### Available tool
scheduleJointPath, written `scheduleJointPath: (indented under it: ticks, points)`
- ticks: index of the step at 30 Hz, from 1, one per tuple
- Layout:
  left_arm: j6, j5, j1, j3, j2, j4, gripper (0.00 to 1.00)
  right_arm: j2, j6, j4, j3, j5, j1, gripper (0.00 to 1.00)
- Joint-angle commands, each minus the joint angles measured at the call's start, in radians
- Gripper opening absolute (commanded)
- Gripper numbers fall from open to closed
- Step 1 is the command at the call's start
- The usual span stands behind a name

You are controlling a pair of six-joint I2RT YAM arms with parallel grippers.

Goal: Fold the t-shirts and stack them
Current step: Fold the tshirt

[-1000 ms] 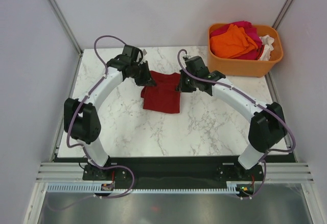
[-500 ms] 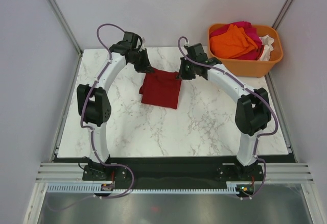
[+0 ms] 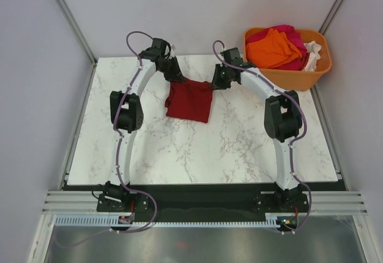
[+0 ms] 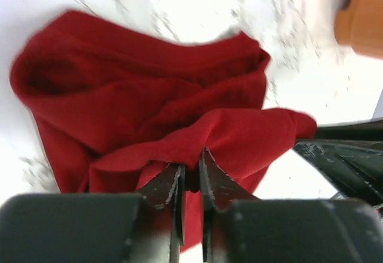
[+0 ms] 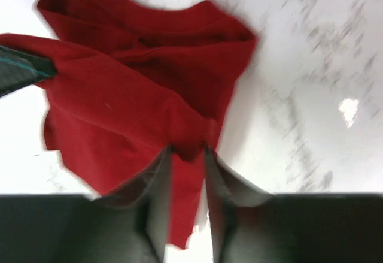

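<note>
Left jaws, right jaws each pinch far edge of dark red t-shirt [image 3: 190, 101] on tabletop [image 3: 239, 137]; risk: uneven release skews fold, cloth snags jaws

The white marbled counter [image 3: 239, 149] in front of me carries the dark red t-shirt [image 3: 190, 101], folded to a rough rectangle at its far middle, and an orange tub [image 3: 281, 76] at its far right corner, apart from that shirt.
</note>
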Motion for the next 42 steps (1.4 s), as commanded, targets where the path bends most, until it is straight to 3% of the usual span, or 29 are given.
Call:
scheduleJointPath:
  ticks: [1,2,3,4,5,10,13,16,22,25,28,31,35,39,42]
  points:
    - [-0.026,0.043,0.054,0.103,0.069,0.045,0.18,0.102,-0.004,-0.004,0.117,-0.034,-0.054,0.41]
    - [-0.034,0.045,0.074,0.111,0.08,0.055,0.32,0.122,-0.004,-0.015,0.178,-0.023,-0.062,0.69]
    - [-0.054,0.062,0.084,0.129,0.097,0.067,0.75,0.139,-0.003,-0.023,0.201,-0.026,-0.078,0.81]
    - [-0.06,0.072,0.093,0.134,0.098,0.094,0.99,0.165,-0.006,-0.021,0.224,-0.023,-0.088,0.92]
    - [-0.063,0.054,0.108,0.139,0.095,0.104,1.0,0.176,-0.008,-0.021,0.282,-0.021,-0.098,0.98]
    - [-0.106,-0.055,0.16,0.091,-0.033,0.11,1.0,0.141,-0.03,-0.015,0.37,-0.067,-0.141,0.98]
    - [-0.068,-0.089,0.162,0.028,-0.136,0.118,1.0,0.043,-0.035,0.037,0.28,-0.099,-0.14,0.98]
    - [0.006,-0.084,0.136,-0.039,-0.203,0.124,1.0,-0.04,0.003,0.155,0.081,-0.191,-0.125,0.94]
    - [0.079,-0.112,0.124,-0.312,-0.242,0.137,1.0,-0.052,-0.014,0.183,0.001,-0.238,-0.034,0.92]
    - [0.093,-0.061,0.124,-0.421,-0.219,0.209,1.0,-0.023,-0.009,0.183,0.002,-0.23,-0.009,0.84]
    - [0.087,0.031,0.119,-0.48,-0.204,0.304,1.0,0.02,0.003,0.186,0.031,-0.225,-0.008,0.56]
    - [0.083,0.085,0.111,-0.467,-0.191,0.34,1.0,0.09,-0.003,0.18,0.106,-0.222,-0.011,0.4]
    - [0.081,0.121,0.104,-0.417,-0.181,0.363,0.98,0.181,-0.008,0.143,0.207,-0.227,-0.019,0.35]
    - [0.092,0.128,0.099,-0.397,-0.179,0.366,0.92,0.198,-0.024,0.14,0.2,-0.196,-0.023,0.36]
    - [0.106,0.112,0.085,-0.397,-0.184,0.384,0.8,0.187,-0.043,0.141,0.177,-0.176,-0.023,0.37]
